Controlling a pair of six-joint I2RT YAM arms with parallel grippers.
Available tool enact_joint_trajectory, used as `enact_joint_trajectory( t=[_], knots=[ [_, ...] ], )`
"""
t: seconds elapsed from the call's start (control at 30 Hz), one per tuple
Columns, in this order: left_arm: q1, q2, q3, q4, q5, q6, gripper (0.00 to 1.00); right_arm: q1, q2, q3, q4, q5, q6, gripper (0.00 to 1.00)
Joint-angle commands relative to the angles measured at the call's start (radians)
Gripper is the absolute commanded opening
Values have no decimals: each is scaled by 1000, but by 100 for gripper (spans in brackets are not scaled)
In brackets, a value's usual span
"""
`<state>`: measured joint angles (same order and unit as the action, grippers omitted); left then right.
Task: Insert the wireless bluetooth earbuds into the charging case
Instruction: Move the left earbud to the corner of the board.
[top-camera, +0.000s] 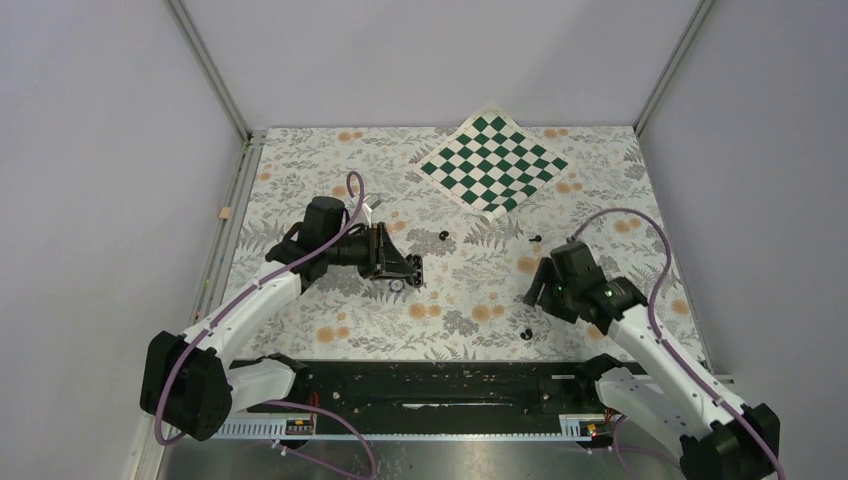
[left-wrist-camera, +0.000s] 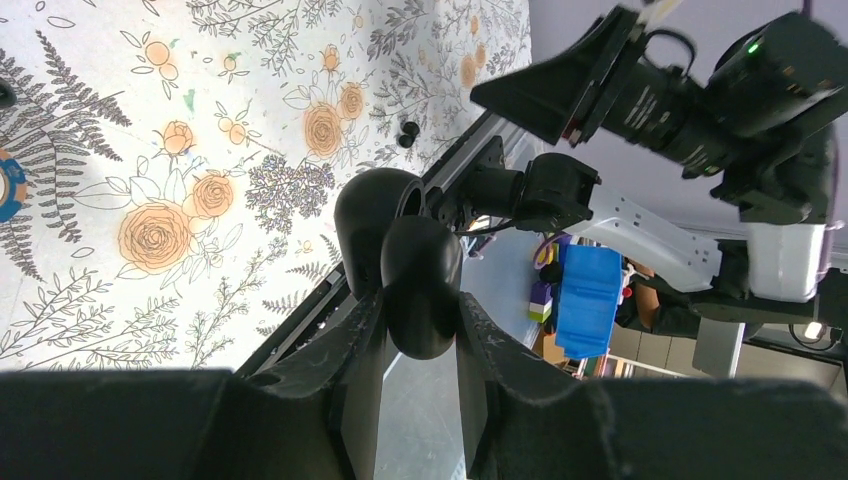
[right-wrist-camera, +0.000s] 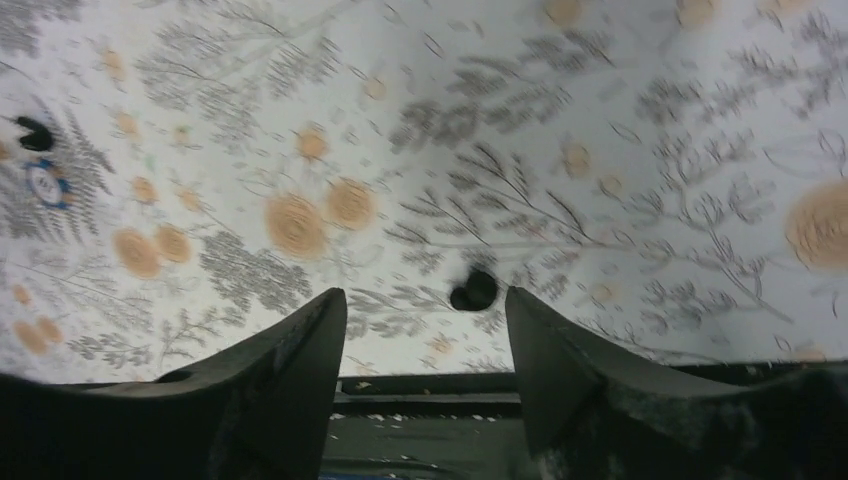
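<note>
Left gripper (left-wrist-camera: 420, 335) clamping small black oval charging case (left-wrist-camera: 400, 250), right gripper (right-wrist-camera: 423, 300) spread wide, glossy black earbud (right-wrist-camera: 473, 290) lower centre.

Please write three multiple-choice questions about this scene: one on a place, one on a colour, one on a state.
1. Where is the case? A on the checkerboard; B in the left gripper; C in the right gripper.
2. The checkerboard is: A red-white; B green-white; C blue-black.
3. The right gripper is: A open; B shut on a bud; C shut, empty.
Key: 1B, its fingers clamp the case; 2B, green and white squares; 3A, fingers apart, the bud lies loose beyond them.
</note>
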<state>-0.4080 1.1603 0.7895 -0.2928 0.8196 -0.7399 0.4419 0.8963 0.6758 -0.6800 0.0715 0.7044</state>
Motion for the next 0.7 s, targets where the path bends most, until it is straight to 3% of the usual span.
enact_joint_trajectory(
  t=[0.0, 0.23, 0.67],
  knots=[
    [2, -20, 28, 10, -23, 31, 0, -3, -155, -121, -139, 52, 162, 60],
    [-20, -8, 27, 72, -11, 3, 0, -2, -233, -311, -55, -56, 285, 53],
    [-36, 47, 63, 40, 135, 118, 0, 16, -115, -314, 86, -93, 229, 46]
  ],
)
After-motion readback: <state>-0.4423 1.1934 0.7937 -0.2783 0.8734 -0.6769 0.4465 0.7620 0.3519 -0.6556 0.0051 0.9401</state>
